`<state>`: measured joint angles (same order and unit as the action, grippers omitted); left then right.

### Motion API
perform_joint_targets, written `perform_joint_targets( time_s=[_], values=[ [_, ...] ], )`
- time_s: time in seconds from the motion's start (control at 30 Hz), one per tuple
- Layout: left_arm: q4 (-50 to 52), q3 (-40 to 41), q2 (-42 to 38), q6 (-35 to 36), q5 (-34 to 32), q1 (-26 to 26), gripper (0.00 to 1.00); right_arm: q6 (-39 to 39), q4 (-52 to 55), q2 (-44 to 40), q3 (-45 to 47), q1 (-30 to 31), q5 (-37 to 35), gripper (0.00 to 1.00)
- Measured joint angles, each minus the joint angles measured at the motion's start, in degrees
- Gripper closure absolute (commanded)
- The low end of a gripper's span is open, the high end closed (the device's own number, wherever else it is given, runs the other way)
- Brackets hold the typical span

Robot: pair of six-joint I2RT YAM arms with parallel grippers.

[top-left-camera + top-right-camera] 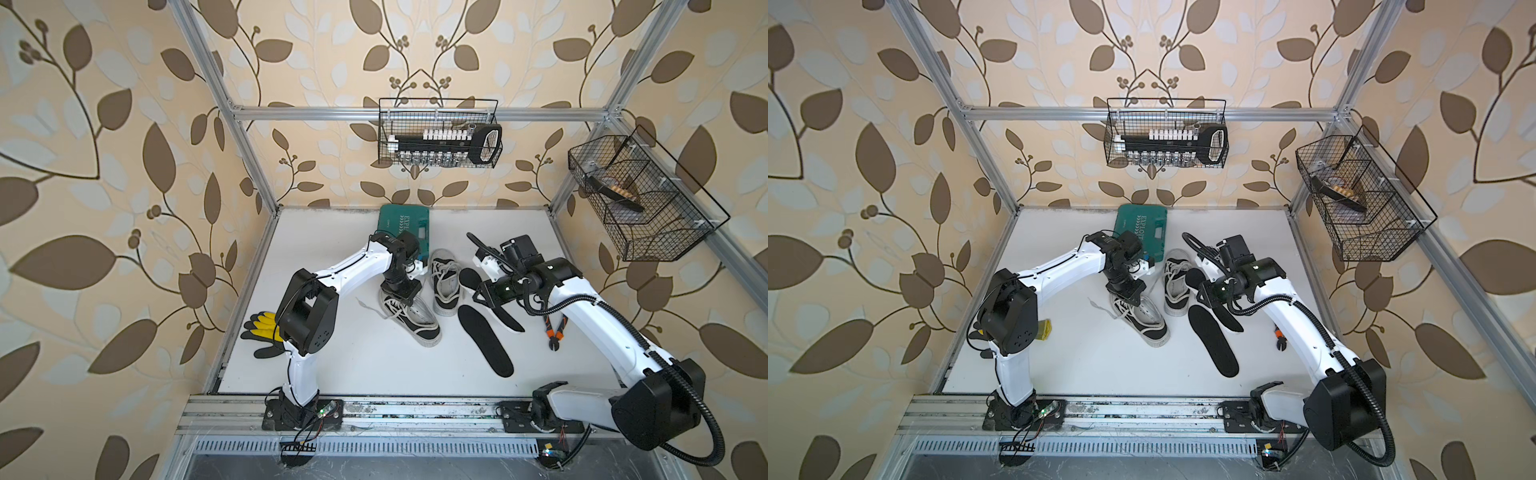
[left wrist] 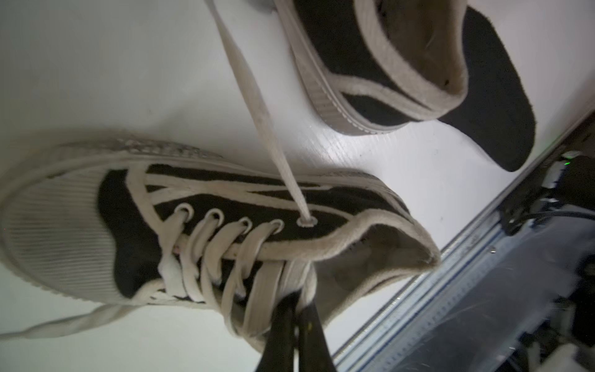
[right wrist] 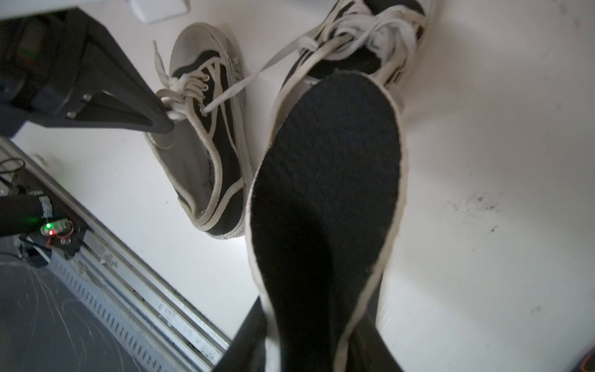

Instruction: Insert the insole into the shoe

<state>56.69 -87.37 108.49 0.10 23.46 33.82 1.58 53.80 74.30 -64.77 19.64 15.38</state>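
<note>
The right claw (image 1: 482, 296) is squeezing the insole (image 3: 328, 193) across its width, partway along its length, so the black foam is curling into a shallow trough between the fingers. The insole's toe end is up in the air beside the far shoe (image 1: 444, 284). It is not yet entering the mouth.

The left claw (image 2: 294, 309) is pinched fully together on the tongue and laces at the mouth of the near shoe (image 1: 409, 320), which is resting tilted on the bench (image 1: 353, 365). A second insole (image 1: 484, 340) is lying flat nearby, apart from both shoes.

The insole is looking light, thin and floppy, with a felted face that should grip rather than slip. Pushed from far back it would probably buckle, so a hold near the middle seems right, shifting toward the heel as the toe feeds in.

The canvas shoe looks soft and light, likely to collapse or slide on the smooth bench. Lifting it by the tongue or collar should open the mouth. The loose laces could snag the toe end.
</note>
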Motion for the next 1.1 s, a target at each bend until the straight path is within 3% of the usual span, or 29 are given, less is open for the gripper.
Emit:
perform_joint_targets(
  time_s=[0.27, 0.6, 1.1],
  values=[
    [-13.2, 14.0, -8.2, -9.6, 11.5, -4.8, 1.0, 3.1, 3.9, 2.5, -1.5, 8.1, -0.5, 0.69],
    [-21.5, 17.9, -8.7, -12.5, 21.0, -7.0, 1.0, 7.2, 6.0, 11.0, -8.0, 17.4, -1.7, 0.71],
    [-26.4, 19.8, -8.7, -12.7, 27.6, -8.1, 1.0, 10.4, 5.8, 19.5, -9.6, 19.0, -3.6, 0.76]
  ],
)
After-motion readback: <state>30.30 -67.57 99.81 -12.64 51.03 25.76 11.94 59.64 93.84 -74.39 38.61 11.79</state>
